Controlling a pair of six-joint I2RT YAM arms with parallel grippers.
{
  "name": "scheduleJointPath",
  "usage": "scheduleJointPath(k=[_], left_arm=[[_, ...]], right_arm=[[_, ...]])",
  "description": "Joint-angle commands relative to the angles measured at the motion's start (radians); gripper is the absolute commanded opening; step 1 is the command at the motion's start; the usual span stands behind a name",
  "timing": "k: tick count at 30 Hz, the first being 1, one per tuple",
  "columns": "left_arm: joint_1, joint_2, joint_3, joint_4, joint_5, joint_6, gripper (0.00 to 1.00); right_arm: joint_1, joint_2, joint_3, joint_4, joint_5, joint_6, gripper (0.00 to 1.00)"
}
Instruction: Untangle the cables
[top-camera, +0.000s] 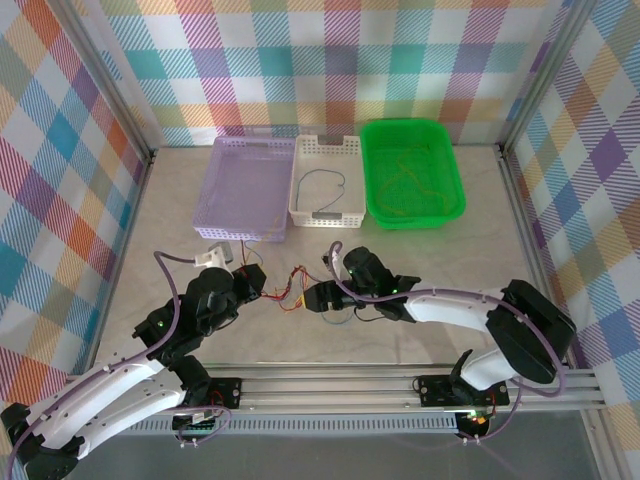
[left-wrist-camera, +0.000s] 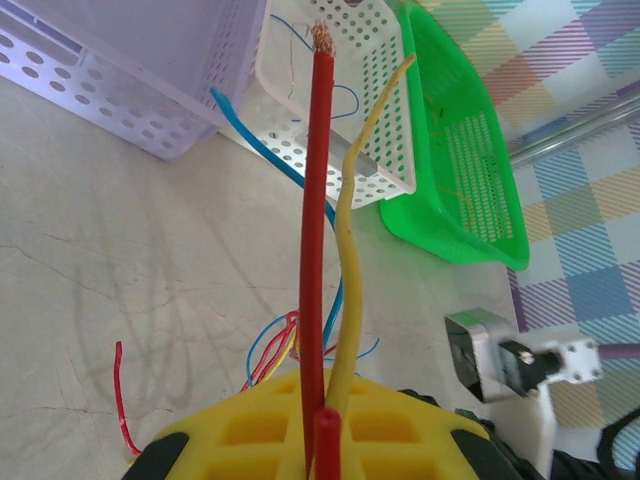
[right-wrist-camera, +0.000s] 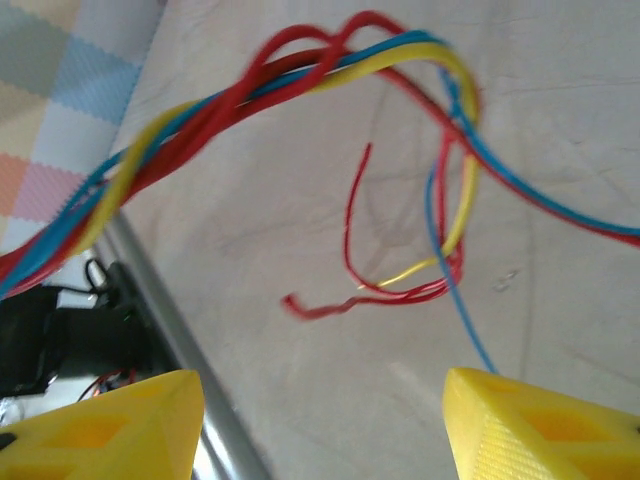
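A tangle of thin red, blue and yellow cables (top-camera: 290, 296) hangs above the table between my two grippers. My left gripper (top-camera: 256, 283) is shut on a red cable (left-wrist-camera: 315, 200) and a yellow cable (left-wrist-camera: 345, 230), both of which stick straight out past its yellow fingers (left-wrist-camera: 250, 430); a blue cable (left-wrist-camera: 262, 148) runs behind them. My right gripper (right-wrist-camera: 320, 410) is open with its fingers wide apart. A twisted red, blue and yellow strand (right-wrist-camera: 230, 100) arches above them, and loose red loops (right-wrist-camera: 400, 290) hang beyond.
Three baskets stand in a row at the back: purple (top-camera: 215, 185), white (top-camera: 297, 190) holding a blue-grey wire (top-camera: 322, 178), and green (top-camera: 455, 185) with thin wires inside. Metal rails run along the near edge (top-camera: 400, 380).
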Motion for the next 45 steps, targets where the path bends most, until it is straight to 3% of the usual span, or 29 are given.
scheduleJointPath(k=[1,5,8,13,19,22,31,37,41,45], left_arm=[[-0.020,-0.010,0.000,0.038,-0.031,-0.024,0.00],[-0.031,-0.013,0.002,0.021,-0.045,-0.025,0.00],[-0.036,-0.021,0.001,0.008,-0.051,-0.025,0.00],[-0.036,-0.058,-0.006,-0.041,-0.066,-0.015,0.00],[-0.036,-0.140,-0.010,-0.209,-0.128,-0.018,0.00],[-0.036,-0.174,-0.012,-0.285,-0.153,-0.026,0.00],[-0.036,-0.169,-0.053,-0.358,-0.145,-0.034,0.05],[-0.037,-0.160,-0.095,-0.376,-0.153,-0.026,0.18],[-0.035,-0.153,-0.140,-0.357,-0.145,-0.032,0.19],[-0.034,-0.115,-0.189,-0.279,-0.103,-0.038,0.26]], right_arm=[[0.014,0.057,0.039,0.099,0.074,0.030,0.61],[0.014,0.130,0.071,0.124,0.092,0.068,0.51],[0.016,0.143,0.067,0.135,0.116,0.087,0.34],[0.015,0.080,0.057,0.008,0.246,0.064,0.00],[-0.002,-0.047,0.043,-0.195,0.383,0.013,0.00],[-0.053,-0.120,0.013,-0.246,0.388,0.005,0.00],[-0.273,-0.338,-0.048,-0.372,0.278,-0.046,0.00],[-0.414,-0.471,-0.015,-0.541,0.290,-0.112,0.00],[-0.515,-0.510,0.014,-0.615,0.252,-0.131,0.00],[-0.533,-0.502,0.014,-0.591,0.149,-0.136,0.00]])
